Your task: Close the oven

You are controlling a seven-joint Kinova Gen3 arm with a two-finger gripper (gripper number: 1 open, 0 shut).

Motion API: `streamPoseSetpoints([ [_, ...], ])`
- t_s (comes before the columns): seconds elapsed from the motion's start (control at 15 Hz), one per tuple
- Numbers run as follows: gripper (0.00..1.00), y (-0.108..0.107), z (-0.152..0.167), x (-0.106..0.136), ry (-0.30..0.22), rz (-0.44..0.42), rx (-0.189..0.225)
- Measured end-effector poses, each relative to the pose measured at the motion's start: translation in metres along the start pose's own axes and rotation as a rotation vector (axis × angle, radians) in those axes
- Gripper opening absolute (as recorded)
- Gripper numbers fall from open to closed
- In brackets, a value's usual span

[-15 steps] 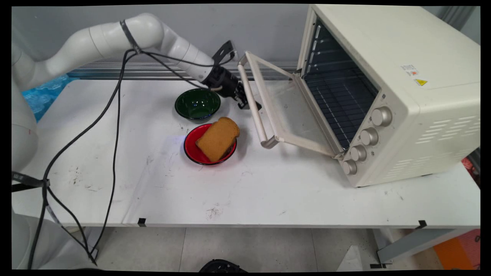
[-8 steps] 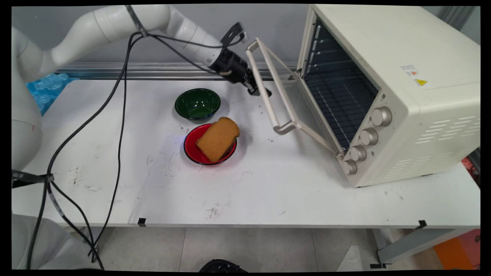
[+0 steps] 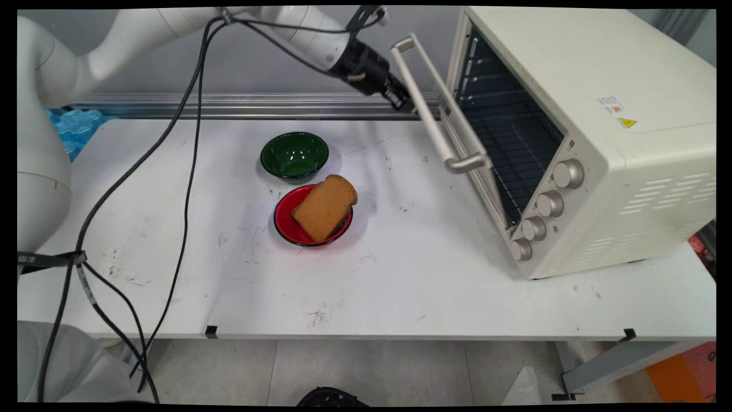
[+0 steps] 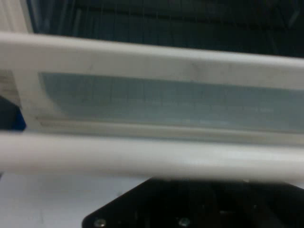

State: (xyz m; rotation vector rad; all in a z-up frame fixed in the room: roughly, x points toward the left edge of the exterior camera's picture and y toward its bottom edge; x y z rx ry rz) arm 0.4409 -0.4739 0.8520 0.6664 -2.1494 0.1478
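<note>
My gripper [image 3: 402, 100] is raised high at the back of the table, right against the long metal handle [image 3: 434, 106] of the cream toaster oven's [image 3: 606, 149] door. The door stands steeply tilted, a wide gap from the oven's front, with the wire rack [image 3: 509, 143] showing behind it. In the hand view the handle [image 4: 152, 159] runs straight across, just above the gripper's black linkage [image 4: 199, 206], and the door's glass pane [image 4: 156, 102] lies beyond it. A slice of brown bread [image 3: 325, 207] lies in a red bowl [image 3: 284, 222] on the table, well below the gripper.
A dark green bowl [image 3: 294, 153] sits just behind the red one. The oven's several knobs [image 3: 549, 203] run down its front right side. Black cables [image 3: 189, 171] hang from the arm over the table's left half. A metal rail [image 3: 229, 106] runs along the back wall.
The gripper has risen and moved right toward the oven with the handle against it. The door has swung up from a lower tilt to a steeper one.
</note>
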Motion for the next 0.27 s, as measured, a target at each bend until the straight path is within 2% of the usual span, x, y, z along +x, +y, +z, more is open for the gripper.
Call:
streamPoseSetpoints([
  [0.27, 0.0, 0.0, -0.008, 0.025, 0.027, -0.001, 0.009],
])
